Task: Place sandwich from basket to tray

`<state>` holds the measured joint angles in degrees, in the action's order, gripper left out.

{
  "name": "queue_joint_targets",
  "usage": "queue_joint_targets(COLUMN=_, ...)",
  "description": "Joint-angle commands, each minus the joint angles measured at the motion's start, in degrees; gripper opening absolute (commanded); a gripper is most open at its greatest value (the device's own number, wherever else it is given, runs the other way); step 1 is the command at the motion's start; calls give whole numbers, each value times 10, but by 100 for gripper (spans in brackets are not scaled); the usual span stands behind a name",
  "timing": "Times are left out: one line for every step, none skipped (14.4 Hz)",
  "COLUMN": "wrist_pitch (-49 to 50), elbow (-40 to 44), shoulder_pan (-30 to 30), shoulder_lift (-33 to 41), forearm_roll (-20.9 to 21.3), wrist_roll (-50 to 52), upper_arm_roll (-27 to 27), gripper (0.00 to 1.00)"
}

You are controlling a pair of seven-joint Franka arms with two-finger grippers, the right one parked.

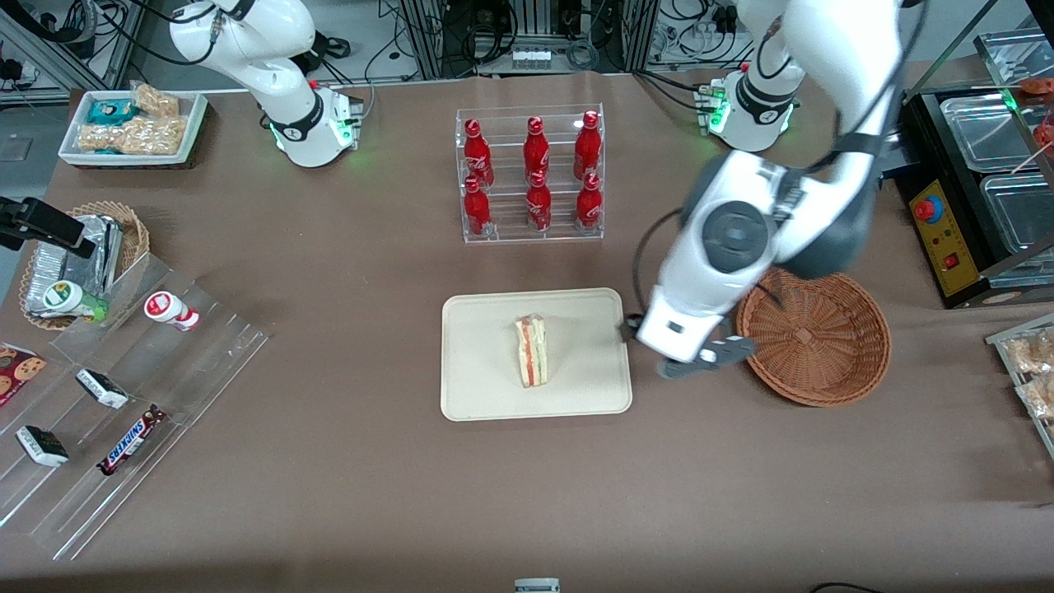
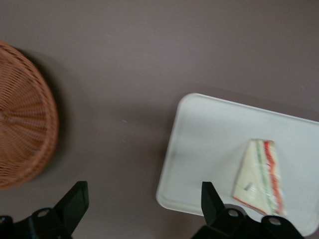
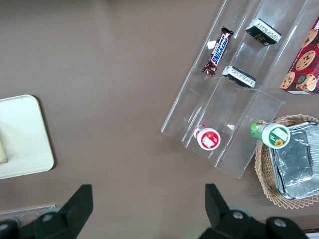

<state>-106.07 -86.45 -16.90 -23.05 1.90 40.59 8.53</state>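
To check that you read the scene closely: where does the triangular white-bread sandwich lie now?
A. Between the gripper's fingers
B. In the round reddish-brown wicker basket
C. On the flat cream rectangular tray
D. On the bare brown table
C: the sandwich lies on the tray; the basket holds nothing, and the open gripper hovers between them.

The sandwich [image 1: 533, 352] lies on the tray [image 1: 486, 387], near its middle, and the tray rests on the counter [image 1: 346, 494] nearer the front camera than the bottle rack [image 1: 531, 175]. The basket [image 1: 823, 346] sits beside the tray, toward the working arm's end of the counter. The claw [image 1: 704, 356], fingers [image 2: 75, 199] spread apart and holding nothing, hangs above the bare strip of counter between tray and basket, apart from both.
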Motion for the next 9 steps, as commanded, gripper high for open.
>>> queue_joint_targets(wrist_pitch=23, elbow=-52, shoulder_pan=50, shoulder_lift=59, forearm_roll=5, wrist_roll=-59, upper_arm_roll=5, gripper=100)
queue_joint_targets(wrist_pitch=24, elbow=-61, shoulder_pan=70, shoulder_lift=70, forearm_roll=5, wrist_roll=-85, upper_arm_roll=5, gripper=100)
queue_joint_targets(wrist_pitch=26, elbow=-71, shoulder_pan=85, shoulder_lift=81, forearm_roll=6, wrist_roll=-110, upper_arm_roll=5, gripper=100)
queue_joint_targets(wrist_pitch=26, elbow=-88, shoulder_pan=101, shoulder_lift=99, forearm_roll=6, wrist_roll=-137, upper_arm_roll=4, gripper=100)
queue_joint_targets(wrist_pitch=26, elbow=-105, shoulder_pan=116, shoulder_lift=119, forearm_roll=6, wrist_roll=-160, upper_arm_roll=4, gripper=100)
queue_joint_targets(wrist_pitch=26, elbow=-120, shoulder_pan=128, shoulder_lift=139, forearm_roll=6, wrist_roll=-190, upper_arm_roll=4, gripper=100)
queue_joint_targets(wrist_pitch=26, elbow=-136, shoulder_pan=131, shoulder_lift=161, forearm_roll=6, wrist_roll=-220, upper_arm_roll=1, gripper=100)
queue_joint_targets(wrist_pitch=26, elbow=-151, shoulder_pan=130, shoulder_lift=182, forearm_roll=6, wrist_roll=-247, upper_arm_roll=-16, gripper=100)
queue_joint_targets(wrist_pitch=30, elbow=-169, shoulder_pan=129, shoulder_lift=207, forearm_roll=6, wrist_roll=-280, upper_arm_roll=-29, gripper=100)
